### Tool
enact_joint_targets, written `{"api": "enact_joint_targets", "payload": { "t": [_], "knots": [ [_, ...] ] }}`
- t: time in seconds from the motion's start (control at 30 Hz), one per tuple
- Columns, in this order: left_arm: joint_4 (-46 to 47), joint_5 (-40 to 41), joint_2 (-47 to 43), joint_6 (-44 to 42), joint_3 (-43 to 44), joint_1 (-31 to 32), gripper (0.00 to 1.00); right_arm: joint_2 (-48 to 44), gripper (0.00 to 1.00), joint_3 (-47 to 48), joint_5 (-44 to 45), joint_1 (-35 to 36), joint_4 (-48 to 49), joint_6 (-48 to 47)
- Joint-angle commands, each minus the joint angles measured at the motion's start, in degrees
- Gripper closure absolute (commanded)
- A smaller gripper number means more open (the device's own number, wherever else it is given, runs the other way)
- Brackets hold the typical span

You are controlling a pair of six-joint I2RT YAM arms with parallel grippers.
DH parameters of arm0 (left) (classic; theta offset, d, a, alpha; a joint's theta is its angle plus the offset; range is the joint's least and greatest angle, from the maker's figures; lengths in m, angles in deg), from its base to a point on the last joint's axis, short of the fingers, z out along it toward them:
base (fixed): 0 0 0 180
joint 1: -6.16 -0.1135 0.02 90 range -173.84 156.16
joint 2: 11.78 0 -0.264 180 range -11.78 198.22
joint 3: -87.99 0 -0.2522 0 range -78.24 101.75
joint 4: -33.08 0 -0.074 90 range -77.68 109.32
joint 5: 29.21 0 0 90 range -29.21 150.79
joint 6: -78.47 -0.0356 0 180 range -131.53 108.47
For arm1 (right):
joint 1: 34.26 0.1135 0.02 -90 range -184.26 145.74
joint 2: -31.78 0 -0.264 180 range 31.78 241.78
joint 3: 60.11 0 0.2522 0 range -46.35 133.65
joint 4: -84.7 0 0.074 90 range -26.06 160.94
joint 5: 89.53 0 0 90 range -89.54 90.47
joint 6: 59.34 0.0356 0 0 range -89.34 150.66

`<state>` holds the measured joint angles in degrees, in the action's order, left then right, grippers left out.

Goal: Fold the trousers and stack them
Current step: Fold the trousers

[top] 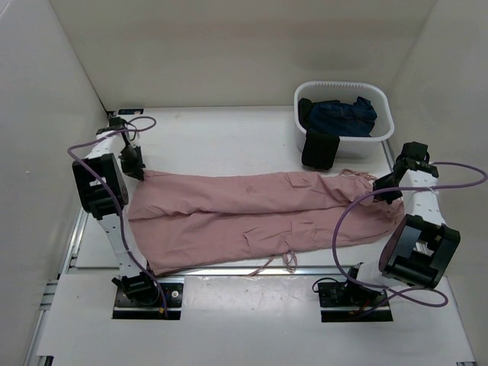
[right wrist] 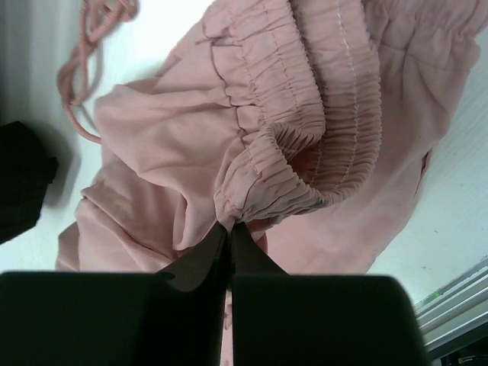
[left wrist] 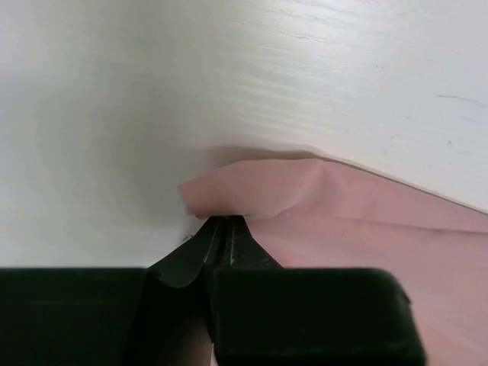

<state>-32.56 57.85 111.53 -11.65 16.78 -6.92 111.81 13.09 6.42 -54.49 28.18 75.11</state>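
Note:
The dusty-pink trousers (top: 259, 217) lie spread across the table, legs to the left, gathered waist to the right, drawstring (top: 288, 261) trailing at the near edge. My left gripper (top: 136, 169) is shut on the far leg's hem corner (left wrist: 244, 191). My right gripper (top: 383, 188) is shut on the gathered waistband (right wrist: 267, 164) at the far right end. The drawstring (right wrist: 84, 53) loops at the top left of the right wrist view.
A white basket (top: 381, 103) at the back right holds a dark navy garment (top: 343, 116), with a black cloth (top: 319, 149) hanging over its front wall. White walls close in on the left, back and right. Purple cables loop off both arms.

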Motion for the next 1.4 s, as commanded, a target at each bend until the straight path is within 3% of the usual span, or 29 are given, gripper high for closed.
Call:
{"api": "enact_joint_targets", "payload": {
  "t": [0.0,0.17,0.27,0.4,0.53,0.63,0.87,1.13,1.2,1.23,1.27,1.3,1.37],
  "knots": [
    [2.56,-0.41,-12.1,0.12,1.47,-3.61,0.86,1.7,1.0,5.5,0.99,0.1,-0.3,-1.55],
    [3.89,2.76,-25.55,0.12,4.38,-7.13,0.86,3.99,1.0,13.93,-0.33,0.1,-1.36,-2.08],
    [3.36,3.55,-34.95,0.12,-0.61,-7.13,0.86,4.61,1.0,18.42,-1.56,0.1,-1.88,-1.39],
    [3.36,7.15,-50.48,0.12,-17.29,-7.66,0.86,0.57,1.0,16.86,-1.56,-2.0,-1.89,0.81],
    [3.36,11.01,-61.91,0.12,-37.66,-9.59,0.86,-1.98,1.0,8.88,-2.52,-5.52,0.31,2.05],
    [2.84,14.61,-69.74,0.12,-45.08,-11.61,0.86,-1.98,1.0,4.3,-3.93,-6.92,0.84,1.43],
    [-4.28,17.08,-74.35,0.12,-54.05,-12.67,0.86,-2.6,1.0,-3.97,-5.95,-12.46,3.56,0.91],
    [-6.22,21.92,-74.88,0.12,-51.52,-12.67,0.85,-4.44,1.0,-2.23,-8.07,-15.54,2.77,-0.23],
    [-6.92,23.85,-75.4,0.12,-53.61,-12.67,0.82,-4.44,0.87,-2.22,-7.45,-15.54,2.07,-0.93],
    [-6.92,23.86,-75.41,0.12,-54.67,-12.67,0.81,-3.75,0.74,-2.22,-7.45,-15.54,2.07,-1.64],
    [-6.92,23.86,-75.41,0.12,-55.55,-12.67,0.79,-3.22,0.44,-1.61,-8.67,-15.54,2.07,-3.73],
    [-7.44,22.64,-75.41,0.12,-56.87,-12.67,0.78,-1.82,0.33,-0.56,-9.72,-15.02,1.29,-4.97],
    [-8.24,21.05,-75.41,0.12,-56.88,-12.67,0.78,-0.58,0.27,1.63,-10.44,-11.18,-0.29,-9.17]
  ]
}}
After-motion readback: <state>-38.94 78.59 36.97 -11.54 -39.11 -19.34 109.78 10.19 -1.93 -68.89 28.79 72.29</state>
